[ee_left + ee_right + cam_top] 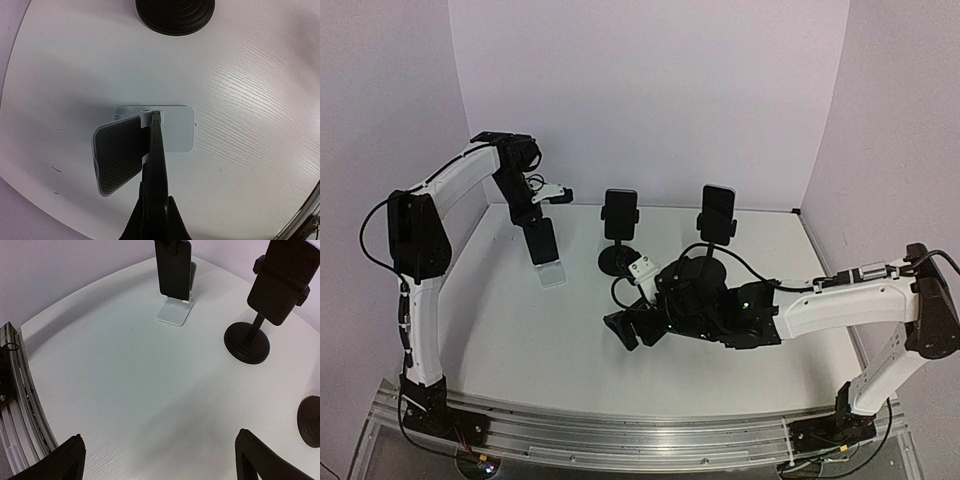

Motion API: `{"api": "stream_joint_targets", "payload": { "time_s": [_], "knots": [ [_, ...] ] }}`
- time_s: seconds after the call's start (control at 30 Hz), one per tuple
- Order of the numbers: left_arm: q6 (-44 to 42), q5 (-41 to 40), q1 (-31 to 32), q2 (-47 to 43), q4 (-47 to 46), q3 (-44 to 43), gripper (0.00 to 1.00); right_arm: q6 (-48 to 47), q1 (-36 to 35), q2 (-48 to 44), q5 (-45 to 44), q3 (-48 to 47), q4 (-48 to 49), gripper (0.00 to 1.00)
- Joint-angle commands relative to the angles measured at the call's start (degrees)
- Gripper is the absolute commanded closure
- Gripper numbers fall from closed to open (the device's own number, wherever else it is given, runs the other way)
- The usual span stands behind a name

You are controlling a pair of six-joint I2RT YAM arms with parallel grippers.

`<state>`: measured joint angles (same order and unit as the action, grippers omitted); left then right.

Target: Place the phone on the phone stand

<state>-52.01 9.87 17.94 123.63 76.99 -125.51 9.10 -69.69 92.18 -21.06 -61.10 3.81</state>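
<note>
— While the white table [520,330] fills most of the top view, where are the arms?

— The right arm [840,305] stretches low across the middle of the table. The left arm [450,185] reaches up and over toward the back left.

— And the stands?

— Two black stands [618,240] on round bases are at the back centre, each with a dark phone clamped in it. The white phone stand [175,130] is to their left, with its flat base on the table and its padded back plate tilted.

— Where is the phone?

— The phone [156,160] is upright over that white stand, its lower end down at the base. It is edge-on beside the padded plate, not flat against it. Whether its weight rests there I cannot tell.

— What has hold of it?

— The left gripper [156,222] is closed on its upper end, a finger on each face.

— And the other?

— The right gripper [160,437] hangs well above the table, jaws spread wide with nothing between them.
</note>
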Motion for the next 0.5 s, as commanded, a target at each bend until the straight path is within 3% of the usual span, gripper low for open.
{"api": "stream_joint_targets", "payload": {
  "time_s": [0.0, 0.47],
  "knots": [
    [0.6, 1.8, -0.1, -0.3, -0.2, -0.3, 1.00, 0.6, -0.2, -1.2, 1.1, -0.6, 1.8, 0.02],
    [0.7, 6.8, -0.2, 1.1, -2.6, -0.1, 1.00, 0.6, -0.2, -0.4, 1.9, -1.2, 1.8, 0.02]
  ]
}}
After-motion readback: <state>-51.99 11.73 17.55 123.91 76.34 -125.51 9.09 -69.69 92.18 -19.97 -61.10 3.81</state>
